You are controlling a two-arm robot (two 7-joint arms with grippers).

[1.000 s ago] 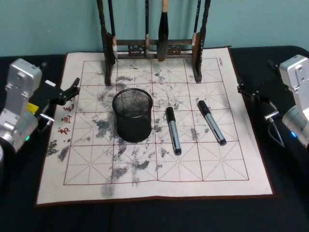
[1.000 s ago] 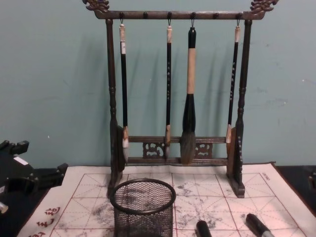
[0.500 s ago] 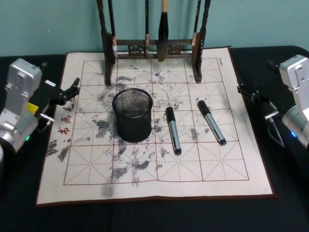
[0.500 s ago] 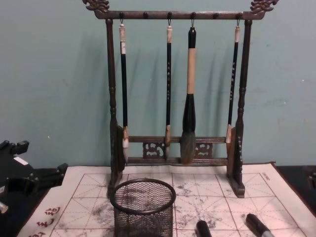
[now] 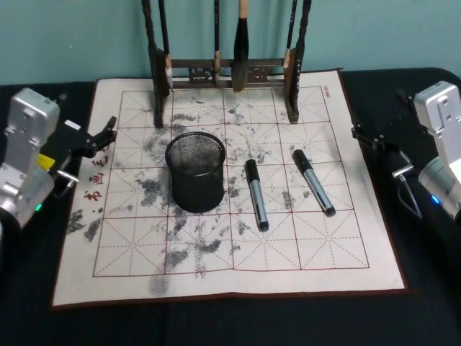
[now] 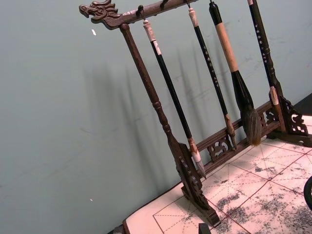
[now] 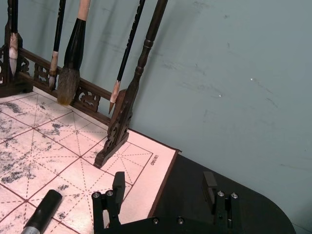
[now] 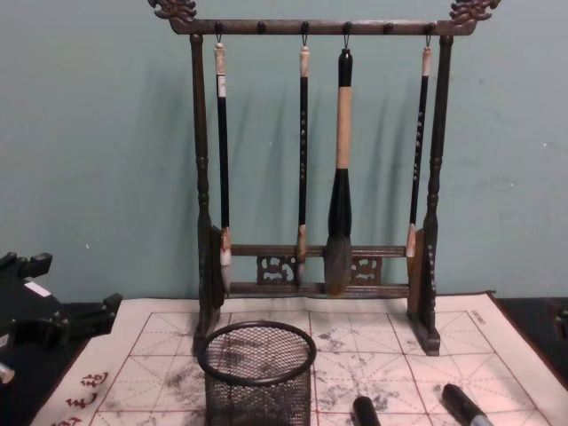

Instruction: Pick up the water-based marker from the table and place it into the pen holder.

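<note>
Left tool [image 5: 110, 132]: jaws wide, off 9 o'clock edge of smudged white felt mat [image 5: 288, 267]. Round black wire-mesh pen holder [image 5: 194, 193] upright on mat. At its 3 o'clock, slim black-capped grey marker [image 5: 256, 194] lies flat; second marker [image 5: 314, 182] beyond. Right tool [image 7: 164, 179]: wide, over dark bench [image 5: 29, 288].

Even, soft light — the brush rack [image 8: 257, 27] throws faint shadows on the wall [image 8: 98, 177].

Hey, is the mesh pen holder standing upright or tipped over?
Upright: the pen holder stands on its base on the mat, round rim facing up.
</note>
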